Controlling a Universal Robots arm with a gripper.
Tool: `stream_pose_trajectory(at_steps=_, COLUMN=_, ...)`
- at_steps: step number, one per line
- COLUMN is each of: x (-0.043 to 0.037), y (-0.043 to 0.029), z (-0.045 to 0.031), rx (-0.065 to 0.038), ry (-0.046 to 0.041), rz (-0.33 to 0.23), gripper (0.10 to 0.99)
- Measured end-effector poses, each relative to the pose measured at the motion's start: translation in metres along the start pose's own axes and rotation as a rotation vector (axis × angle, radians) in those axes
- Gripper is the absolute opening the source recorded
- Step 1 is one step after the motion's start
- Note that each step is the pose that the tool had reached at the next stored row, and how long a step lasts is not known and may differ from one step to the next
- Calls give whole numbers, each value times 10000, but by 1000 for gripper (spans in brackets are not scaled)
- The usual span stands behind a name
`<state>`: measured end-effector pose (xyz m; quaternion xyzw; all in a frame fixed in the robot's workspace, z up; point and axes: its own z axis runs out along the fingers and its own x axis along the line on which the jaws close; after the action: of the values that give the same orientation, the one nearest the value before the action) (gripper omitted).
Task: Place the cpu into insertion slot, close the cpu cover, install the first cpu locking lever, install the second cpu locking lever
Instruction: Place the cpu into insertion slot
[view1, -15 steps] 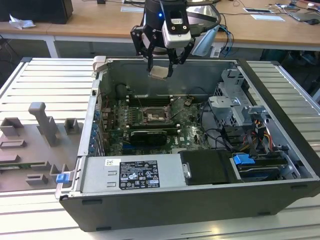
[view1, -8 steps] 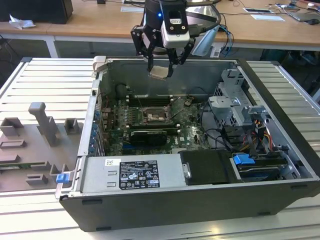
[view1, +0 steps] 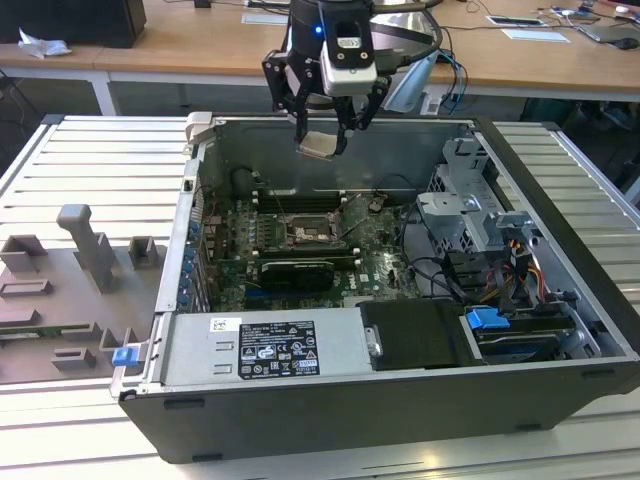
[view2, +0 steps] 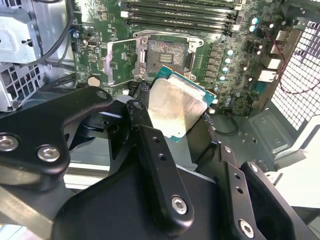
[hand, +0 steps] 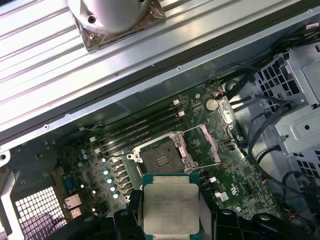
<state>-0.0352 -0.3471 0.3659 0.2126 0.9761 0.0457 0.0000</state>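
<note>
From the exterior view's left, grey plastic fixtures sit on the table at nine o'clock of the open computer case. Inside it, on the green board, the insertion slot lies bare. Its cpu cover is swung open beside it in the first wrist view. At twelve o'clock of the slot, well apart and up in front of the case's far wall, the jaws are closed on the cpu, pinching it by two opposite edges, a little tilted. I'd judge it light, thin and stiff, with a smooth metal top that could slip. Its underside and the slot's contacts are likely delicate, so the edges are the place to hold. A drive cage stands at three o'clock of the slot.
</note>
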Motion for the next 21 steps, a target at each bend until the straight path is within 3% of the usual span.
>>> stream_pose_trajectory(at_steps=21, x=0, y=-1, z=7, rx=-28, ry=-117, rz=1298, gripper=541)
